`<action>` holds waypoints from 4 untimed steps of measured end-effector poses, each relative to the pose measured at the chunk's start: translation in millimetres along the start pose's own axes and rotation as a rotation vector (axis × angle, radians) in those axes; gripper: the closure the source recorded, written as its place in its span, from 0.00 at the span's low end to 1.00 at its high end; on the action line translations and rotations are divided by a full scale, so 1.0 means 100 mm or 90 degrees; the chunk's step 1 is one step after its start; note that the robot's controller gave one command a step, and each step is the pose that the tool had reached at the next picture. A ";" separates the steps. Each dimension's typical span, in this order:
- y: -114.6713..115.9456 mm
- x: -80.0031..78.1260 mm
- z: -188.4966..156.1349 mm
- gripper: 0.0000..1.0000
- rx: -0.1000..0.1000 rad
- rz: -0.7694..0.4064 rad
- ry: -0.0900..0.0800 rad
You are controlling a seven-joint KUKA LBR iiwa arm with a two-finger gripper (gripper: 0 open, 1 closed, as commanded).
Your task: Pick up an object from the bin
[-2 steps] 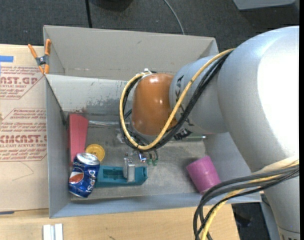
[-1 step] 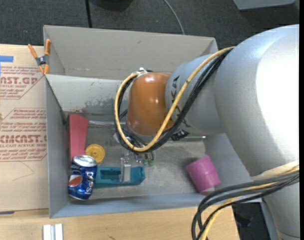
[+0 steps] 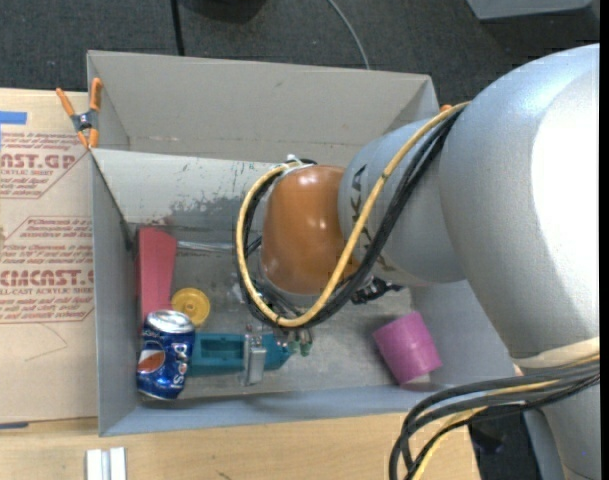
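Two things, can [image 3: 166,356] and pink cup [image 3: 408,348], seemingly hug bin [image 3: 284,406] edge.

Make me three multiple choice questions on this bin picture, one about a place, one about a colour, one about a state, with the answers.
1. Where does the blue Pepsi soda can lie? A. lower left corner of the grey metal bin B. upper right corner C. outside the bin
2. What colour is the small round disc beside it? A. green B. yellow C. white
3. What is the arm doing? A. parked outside the bin B. lifting the can C. reaching down into the bin
Answers: 1 A, it rests against the lower left walls. 2 B, the disc is plainly yellow. 3 C, the gripper is low over the teal plastic object beside the can.
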State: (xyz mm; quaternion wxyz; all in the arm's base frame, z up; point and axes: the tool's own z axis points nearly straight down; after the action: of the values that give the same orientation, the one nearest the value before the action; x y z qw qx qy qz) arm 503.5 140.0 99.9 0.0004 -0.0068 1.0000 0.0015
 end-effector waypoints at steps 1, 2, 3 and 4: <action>0.14 0.07 0.25 0.00 0.002 -0.079 0.001; 0.21 0.16 0.32 1.00 0.000 0.126 0.003; 0.21 0.16 0.32 1.00 0.000 0.125 0.003; 0.20 0.17 0.28 1.00 0.001 0.125 0.006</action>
State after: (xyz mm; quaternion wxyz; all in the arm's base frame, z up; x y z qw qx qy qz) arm 485.9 160.1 72.3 -0.0041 0.0915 0.9958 0.0010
